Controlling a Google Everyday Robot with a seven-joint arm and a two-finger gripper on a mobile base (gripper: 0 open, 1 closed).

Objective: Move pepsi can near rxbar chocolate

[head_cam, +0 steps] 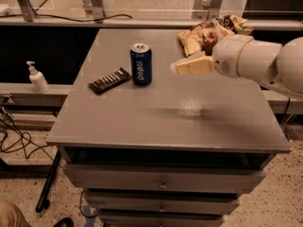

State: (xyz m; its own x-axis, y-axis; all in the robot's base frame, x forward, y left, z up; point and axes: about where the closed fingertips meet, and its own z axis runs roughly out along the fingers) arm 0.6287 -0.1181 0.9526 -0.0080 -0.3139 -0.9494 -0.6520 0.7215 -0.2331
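The pepsi can [141, 64], blue with white lettering, stands upright on the grey table [189, 112], left of centre. The rxbar chocolate [110, 80], a flat dark wrapper with pale marks, lies just left of the can, a small gap between them. My gripper [178, 65] with cream fingers hovers above the table to the right of the can, about a can's width away from it. It is open and holds nothing. The white arm reaches in from the right edge.
A brown-and-yellow chip bag [208, 34] lies at the table's back right, just behind the gripper. A white pump bottle [37, 78] stands on a low shelf to the left. Drawers [163, 183] sit under the tabletop. Cables [14, 136] lie on the floor at left.
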